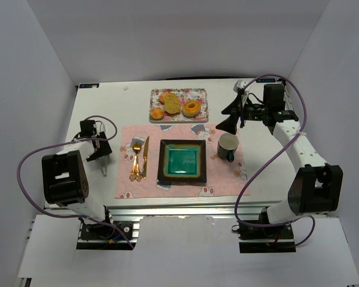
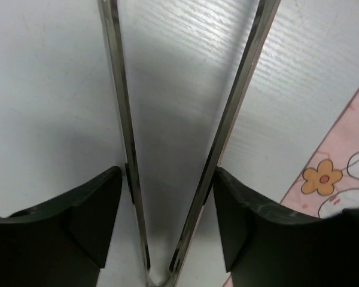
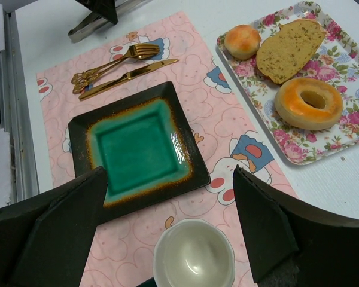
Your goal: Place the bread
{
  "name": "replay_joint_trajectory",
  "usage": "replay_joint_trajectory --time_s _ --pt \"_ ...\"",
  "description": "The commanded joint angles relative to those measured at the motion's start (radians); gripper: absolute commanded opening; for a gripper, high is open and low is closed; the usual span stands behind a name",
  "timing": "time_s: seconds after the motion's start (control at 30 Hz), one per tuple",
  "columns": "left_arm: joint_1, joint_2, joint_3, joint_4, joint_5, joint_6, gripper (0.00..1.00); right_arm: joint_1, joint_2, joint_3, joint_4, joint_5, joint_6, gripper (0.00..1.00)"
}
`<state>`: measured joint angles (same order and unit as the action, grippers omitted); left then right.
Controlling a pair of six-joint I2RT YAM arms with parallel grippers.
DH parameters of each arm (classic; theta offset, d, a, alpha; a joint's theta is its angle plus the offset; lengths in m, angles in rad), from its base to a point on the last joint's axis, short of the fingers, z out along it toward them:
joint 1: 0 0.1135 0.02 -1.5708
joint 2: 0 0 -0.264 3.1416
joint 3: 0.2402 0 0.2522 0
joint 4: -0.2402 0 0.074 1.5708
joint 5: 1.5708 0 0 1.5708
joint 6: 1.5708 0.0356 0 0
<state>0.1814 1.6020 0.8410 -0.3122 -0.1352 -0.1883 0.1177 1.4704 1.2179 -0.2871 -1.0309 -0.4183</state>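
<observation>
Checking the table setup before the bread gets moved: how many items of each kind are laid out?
Baked goods on the floral tray: 3
Gold cutlery: 3
Green plate: 1
Mug: 1
Tongs: 1
Pink placemat: 1
Tray: 1
Total: 11

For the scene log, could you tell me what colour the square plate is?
The square plate is teal-green at the centre with a dark rim; the right wrist view shows it best.

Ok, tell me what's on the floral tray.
The tray holds a small round bun, a slice of brown bread and an orange-glazed ring. The slice overlaps something reddish; what it is cannot be told.
</observation>
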Motion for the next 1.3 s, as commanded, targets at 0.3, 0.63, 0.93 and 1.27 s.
replay_joint_trajectory --time_s 0.3,0.63,0.93,1.27 --pt "0.047 -0.025 -0.099 0.107 0.095 -0.013 0.22 -0.015 -0.047 0.014 0.029 -0.009 0.023 0.90" --pt "0.003 -0.255 0.065 0.059 0.356 -0.255 0.17 -0.026 -0.056 0.002 0.032 -0.012 0.029 0.89" --pt "-0.213 -0.174 0.243 0.154 0.456 -0.473 0.41 -0.026 -0.055 -0.021 0.071 -0.028 0.061 0.89" --pt "-0.309 0.053 0.490 0.072 0.448 -0.402 0.47 -0.033 -0.071 -0.043 0.081 -0.028 0.064 0.89"
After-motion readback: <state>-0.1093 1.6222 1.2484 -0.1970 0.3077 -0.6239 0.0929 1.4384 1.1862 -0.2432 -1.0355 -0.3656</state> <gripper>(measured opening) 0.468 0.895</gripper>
